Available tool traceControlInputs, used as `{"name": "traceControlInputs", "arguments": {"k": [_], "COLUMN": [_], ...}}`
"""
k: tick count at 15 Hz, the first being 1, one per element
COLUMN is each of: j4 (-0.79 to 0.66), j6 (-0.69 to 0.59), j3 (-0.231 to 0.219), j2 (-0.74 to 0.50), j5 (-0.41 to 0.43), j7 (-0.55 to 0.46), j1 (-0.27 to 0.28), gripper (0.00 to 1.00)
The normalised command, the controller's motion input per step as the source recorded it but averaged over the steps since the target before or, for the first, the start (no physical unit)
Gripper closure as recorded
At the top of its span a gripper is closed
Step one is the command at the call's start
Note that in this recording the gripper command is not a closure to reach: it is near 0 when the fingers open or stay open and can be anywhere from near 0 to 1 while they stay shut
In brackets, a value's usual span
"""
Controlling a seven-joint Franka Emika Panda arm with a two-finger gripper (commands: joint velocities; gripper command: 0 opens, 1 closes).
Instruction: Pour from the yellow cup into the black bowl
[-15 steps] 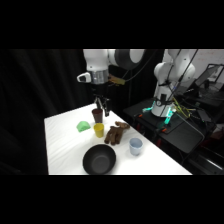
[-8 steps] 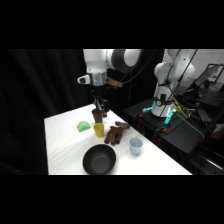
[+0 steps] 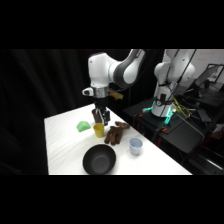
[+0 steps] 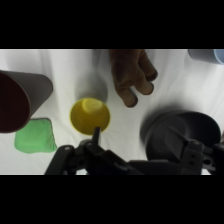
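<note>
lowered my end effector [image 3: 100, 120] toward the yellow cup [image 3: 99, 130], fingers still above its rim; grip open and empty.

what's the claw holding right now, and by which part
Nothing: the claw is open above the yellow cup, and no closed grip shows.
</note>
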Motion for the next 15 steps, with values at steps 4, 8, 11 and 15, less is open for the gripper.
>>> {"name": "traceControlInputs", "arguments": {"k": [4, 8, 11, 15], "j4": [0.05, 0.15, 0.13, 0.12], "j6": [0.31, 0.27, 0.29, 0.20], "j3": [0.003, -0.068, -0.169, -0.217], "j2": [0.22, 0.28, 0.26, 0.19], "j5": [-0.060, -0.169, -0.248, -0.231], "j7": [0.11, 0.24, 0.30, 0.28], "j1": [0.012, 0.069, 0.162, 0.210], "gripper": [0.00, 0.00, 0.00, 0.00]}}
